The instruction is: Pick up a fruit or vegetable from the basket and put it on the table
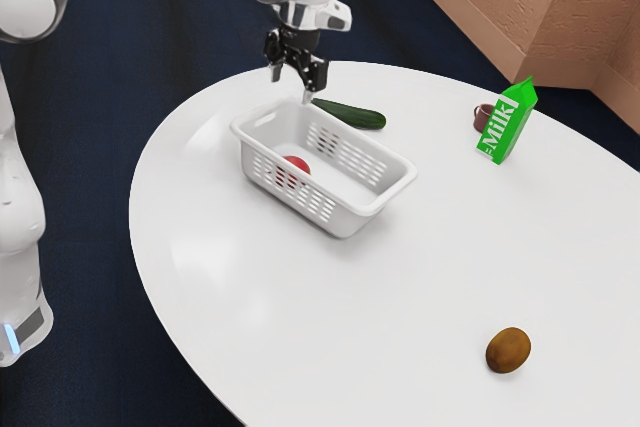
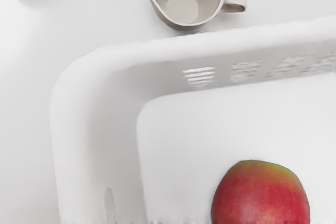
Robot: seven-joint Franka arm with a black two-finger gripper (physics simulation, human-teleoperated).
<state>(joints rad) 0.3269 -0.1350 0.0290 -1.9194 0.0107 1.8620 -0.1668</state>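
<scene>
My gripper (image 1: 291, 87) is open above the basket's far end in the exterior view, with a gap between its two fingers and nothing held. The white slotted basket (image 1: 388, 188) stands upright on the white table (image 1: 420, 277). A red apple (image 1: 297, 163) lies inside it, partly hidden by the slotted side wall. In the wrist view the apple (image 2: 261, 195), red with a yellow-green top, rests on the floor of the basket (image 2: 100, 59), apart from the rounded corner.
A dark green cucumber (image 1: 352, 115) lies just behind the basket. A green milk carton (image 1: 508, 122) stands beside a brown mug (image 1: 483, 118). A brown kiwi-like fruit (image 1: 508, 350) lies near the exterior view's bottom right. A beige mug (image 2: 184, 1) is outside the basket in the wrist view.
</scene>
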